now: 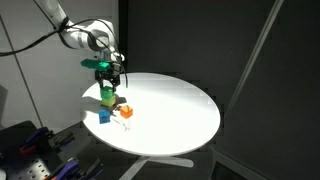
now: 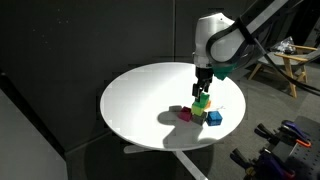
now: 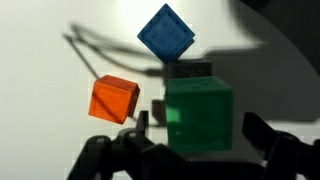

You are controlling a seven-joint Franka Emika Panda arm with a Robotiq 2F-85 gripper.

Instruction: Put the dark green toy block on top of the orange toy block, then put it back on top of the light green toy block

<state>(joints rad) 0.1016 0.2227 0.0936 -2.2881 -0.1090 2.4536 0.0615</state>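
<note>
wide open here, my gripper [image 3: 195, 130] has hold of nothing. in the wrist view my fingers [image 3: 268, 150] stand on either side of the dark green toy block [image 3: 197, 115], with a gap showing on each side, so no contact that i can see. the block sits right between the jaws. in an exterior view it is the top of a little stack, resting on the light green toy block [image 1: 108, 101], with me hanging just above. the wrist view hides the lower block under the dark one. the orange toy block [image 3: 113, 99] sits outside my jaws, off to the left in the wrist view, near but apart. a blue block [image 3: 166, 34] lies beyond the jaws, turned cornerwise. everything rests on a round white table [image 1: 180, 100].
</note>
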